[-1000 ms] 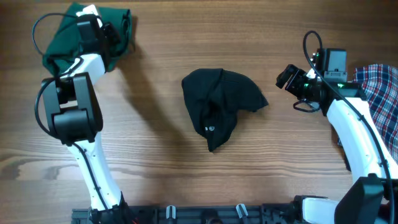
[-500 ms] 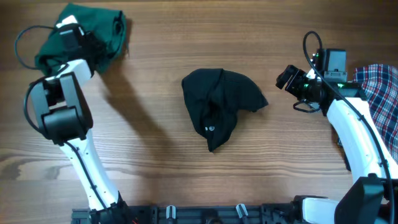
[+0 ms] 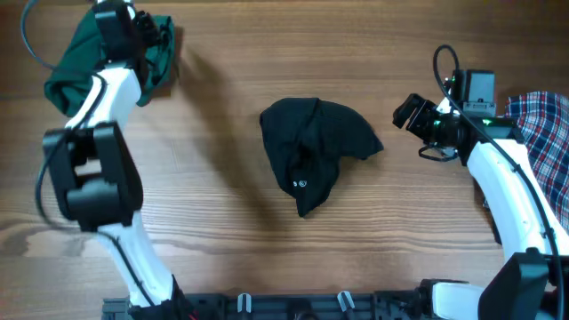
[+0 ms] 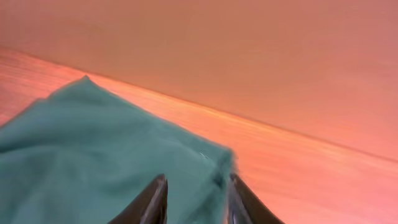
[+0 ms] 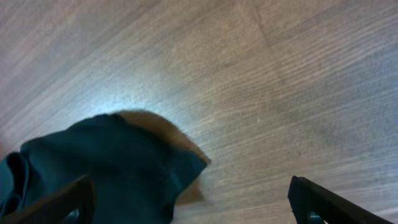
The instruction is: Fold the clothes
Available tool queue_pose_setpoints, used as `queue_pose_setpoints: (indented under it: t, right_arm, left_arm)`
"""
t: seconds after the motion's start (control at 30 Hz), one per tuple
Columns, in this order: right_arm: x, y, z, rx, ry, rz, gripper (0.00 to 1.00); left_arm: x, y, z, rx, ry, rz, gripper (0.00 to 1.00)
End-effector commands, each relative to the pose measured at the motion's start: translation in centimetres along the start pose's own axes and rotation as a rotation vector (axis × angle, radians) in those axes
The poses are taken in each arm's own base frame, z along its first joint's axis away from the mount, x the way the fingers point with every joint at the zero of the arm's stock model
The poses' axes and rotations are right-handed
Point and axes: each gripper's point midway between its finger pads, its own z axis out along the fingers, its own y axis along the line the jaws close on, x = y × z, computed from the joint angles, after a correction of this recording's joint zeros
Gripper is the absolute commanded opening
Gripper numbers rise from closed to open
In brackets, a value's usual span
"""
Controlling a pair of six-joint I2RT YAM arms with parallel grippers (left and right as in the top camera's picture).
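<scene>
Left claw (image 4: 194, 198) is opening above the green cloth (image 4: 93, 155) at the surface's (image 3: 222, 249) far left corner. My right claw (image 5: 189, 186) gapes wide, empty, near the crumpled black garment (image 3: 316, 151) lying mid-surface; plaid cloth (image 3: 547, 133) sits at the right edge.

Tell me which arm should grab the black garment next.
Right. The right pincer is open, just right of the black garment, which shows in its wrist view. The left pincer is at the far corner, opening above the green cloth.
</scene>
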Motion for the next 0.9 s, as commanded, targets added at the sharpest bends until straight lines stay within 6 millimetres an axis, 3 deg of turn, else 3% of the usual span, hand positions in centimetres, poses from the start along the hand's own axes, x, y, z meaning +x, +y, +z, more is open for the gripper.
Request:
queue_pose_setpoints:
  t: [0.0, 0.1, 0.13, 0.23, 0.3, 0.37, 0.4, 0.47, 0.57, 0.67, 0.73, 0.87]
  right_arm:
    - [-0.2, 0.9, -2.0, -0.047, -0.032, -0.032, 1.0]
    - [0.3, 1.2, -3.7, -0.062, -0.039, -0.066, 1.0]
    - [1.0, 1.5, -4.5, -0.089, -0.024, -0.108, 1.0]
    - [2.7, 4.0, -5.6, -0.246, 0.038, -0.207, 1.0]
    - [5.1, 6.6, -6.5, -0.42, 0.12, -0.327, 1.0]
    - [7.0, 7.4, -6.3, -0.459, 0.169, -0.459, 1.0]
    - [7.9, 7.6, -5.9, -0.457, 0.19, -0.524, 1.0]
    - [9.5, 8.8, -5.5, -0.484, 0.22, -0.626, 1.0]
    - [11.5, 10.7, -4.2, -0.448, 0.229, -0.758, 1.0]
    - [13.0, 9.4, -1.0, -0.176, 0.235, -0.854, 1.0]
    - [14.6, 9.6, 0.6, -0.129, 0.27, -0.903, 1.0]
    - [14.5, 8.9, 3.5, -0.004, 0.252, -0.926, 0.97]
  left_arm:
    - [-2.0, -5.6, -8.6, 0.126, 0.102, 0.054, 0.41]
    - [2.4, -9.8, -14.0, 0.299, 0.344, 0.046, 0.56]
    - [6.0, -12.7, -16.9, 0.441, 0.517, 0.029, 0.55]
    - [11.0, -13.6, -19.2, 0.441, 0.732, 0.032, 0.41]
    - [14.3, -14.1, -20.2, 0.425, 0.863, 0.05, 0.42]
    - [16.9, -14.8, -20.5, 0.418, 0.952, 0.071, 0.5]
    - [18.1, -15.1, -20.5, 0.418, 0.984, 0.083, 0.49]
    - [19.8, -15.9, -20.5, 0.421, 1.026, 0.107, 0.49]
    - [20.8, -16.3, -20.2, 0.407, 1.049, 0.099, 0.5]
    - [20.7, -16.0, -20.2, 0.398, 1.052, 0.089, 0.5]
    - [20.8, -15.6, -20.0, 0.376, 1.052, 0.099, 0.5]
    - [21.0, -15.2, -20.2, 0.353, 1.063, 0.108, 0.5]
